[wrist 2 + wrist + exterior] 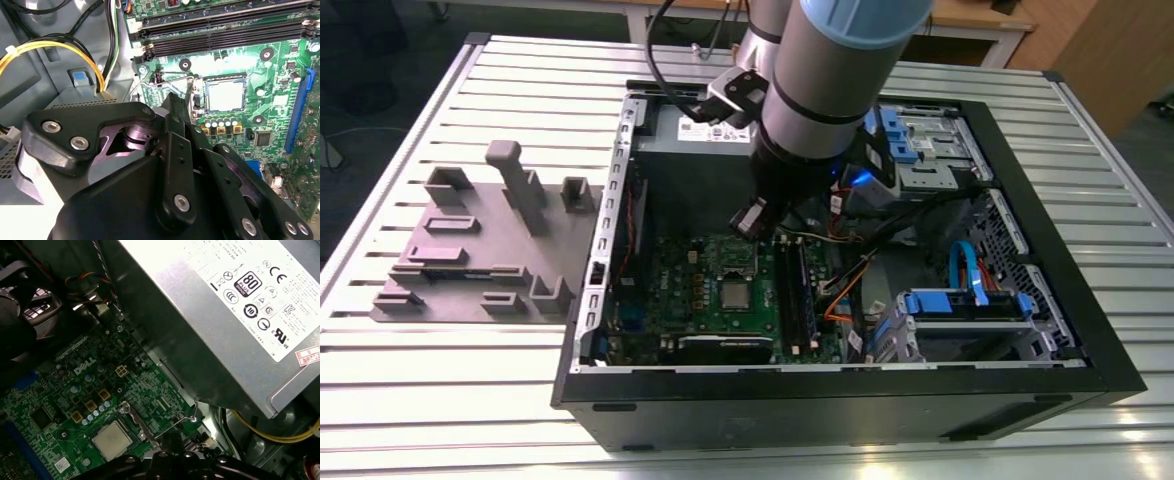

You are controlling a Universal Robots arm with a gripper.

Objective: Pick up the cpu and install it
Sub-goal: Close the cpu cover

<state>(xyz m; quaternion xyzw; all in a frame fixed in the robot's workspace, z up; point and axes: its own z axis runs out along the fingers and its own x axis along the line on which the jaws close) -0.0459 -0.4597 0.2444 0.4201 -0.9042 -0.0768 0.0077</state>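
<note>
The arm [821,90] reaches steeply down into the case, jaws shut on nothing, above the seated cpu [224,95].

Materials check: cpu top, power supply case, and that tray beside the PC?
cpu: top looks like metal, matte silver-grey with a soft sheen, seated in its socket on the green board.
power supply case: seemingly sheet steel, brushed grey, folded edges, stickers on it.
tray: likely moulded or printed plastic, dull mauve-grey, no glare.
</note>
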